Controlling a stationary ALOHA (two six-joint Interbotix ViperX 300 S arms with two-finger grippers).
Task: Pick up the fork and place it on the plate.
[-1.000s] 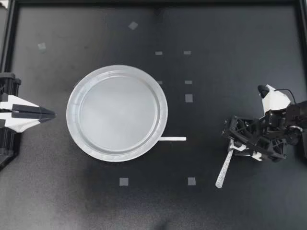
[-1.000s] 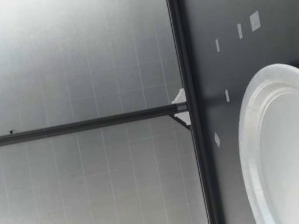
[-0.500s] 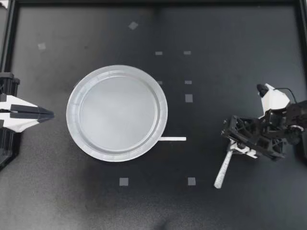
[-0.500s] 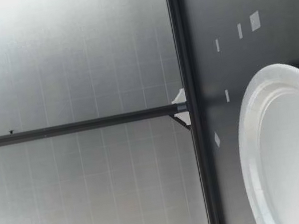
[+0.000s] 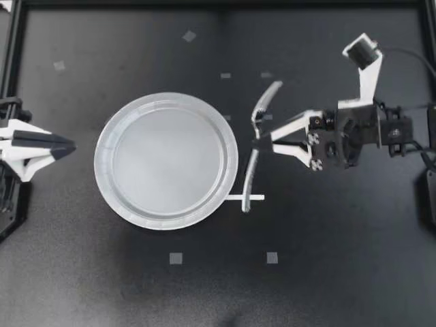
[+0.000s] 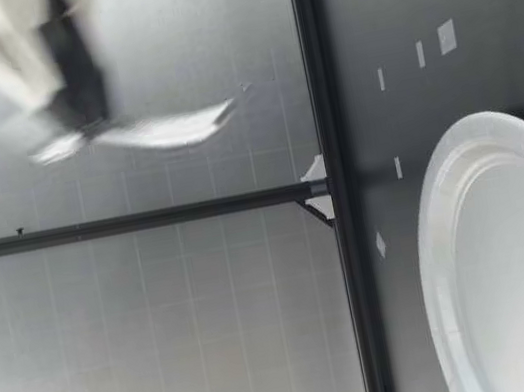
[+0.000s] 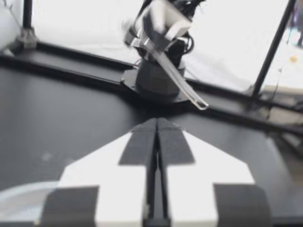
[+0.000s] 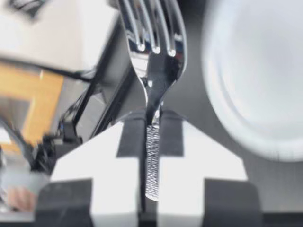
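The black table (image 5: pixel 354 272) fills the top view, and the round white plate (image 5: pixel 103 178) lies flat on it toward my left side, with nothing on it. My right gripper (image 5: pixel 261 142) reaches in from its side to a point near the plate's rim and is clamped on the fork (image 5: pixel 250 176). The fork runs crosswise past the fingertips, one end out toward the far side of the table. The other end passes over a thin white strip (image 5: pixel 256 197) that lies against the plate's near rim. From the top view the fork is just beside the plate, not over it. In the low view the same gripper and the fork (image 6: pixel 164 130) are blurred but clearly well above the table, off to the side of the plate (image 6: pixel 435 257). The right wrist view shows the fingers pressing the fork (image 8: pixel 154 56) from both sides at its textured handle, with neck and tines beyond the fingertips. My left gripper (image 5: pixel 68 145) sits at its own edge of the table, well apart from the plate, fingers pressed together on nothing. Small grey tape squares (image 5: pixel 268 139) dot the table.
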